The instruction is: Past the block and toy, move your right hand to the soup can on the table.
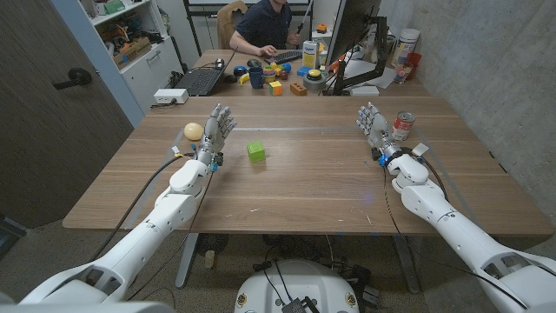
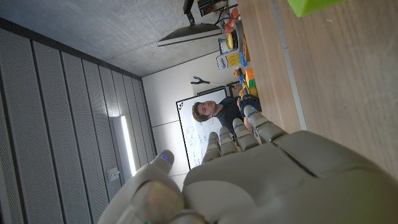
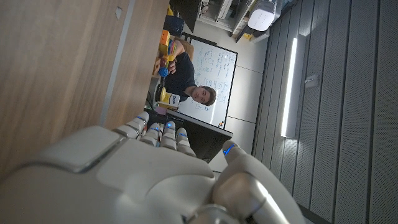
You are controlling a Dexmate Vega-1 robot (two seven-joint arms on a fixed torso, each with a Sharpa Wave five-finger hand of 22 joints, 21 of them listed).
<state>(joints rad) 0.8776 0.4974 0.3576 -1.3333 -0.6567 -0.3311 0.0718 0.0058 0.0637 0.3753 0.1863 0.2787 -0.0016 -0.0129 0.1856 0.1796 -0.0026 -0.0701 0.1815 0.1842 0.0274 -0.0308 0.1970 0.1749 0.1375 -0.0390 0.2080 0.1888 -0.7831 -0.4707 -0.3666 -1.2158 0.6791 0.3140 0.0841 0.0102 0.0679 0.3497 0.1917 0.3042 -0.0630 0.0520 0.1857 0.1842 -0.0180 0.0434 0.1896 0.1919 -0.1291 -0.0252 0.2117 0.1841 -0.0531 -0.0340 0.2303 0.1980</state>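
Note:
The soup can [image 1: 403, 126], red and white, stands upright at the table's far right. My right hand [image 1: 375, 129] is just to its left, palm upright and fingers stretched away from me, holding nothing; I cannot tell whether it touches the can. A green block [image 1: 255, 151] sits mid-table, and its edge shows as the green block [image 2: 311, 5] in the left wrist view. A pale round toy [image 1: 193, 131] lies beside my left hand [image 1: 215, 130], which is upright and empty. Each wrist view looks along the palm of its own hand, the left hand [image 2: 249, 180] and the right hand [image 3: 143, 180].
A second table [image 1: 261, 96] behind holds a laptop [image 1: 198, 81], coloured blocks, a monitor and bottles, with a person [image 1: 265, 26] seated at it. A grey wall [image 1: 495, 61] runs along the right. The wooden table [image 1: 304, 187] is bare between my arms but for the green block.

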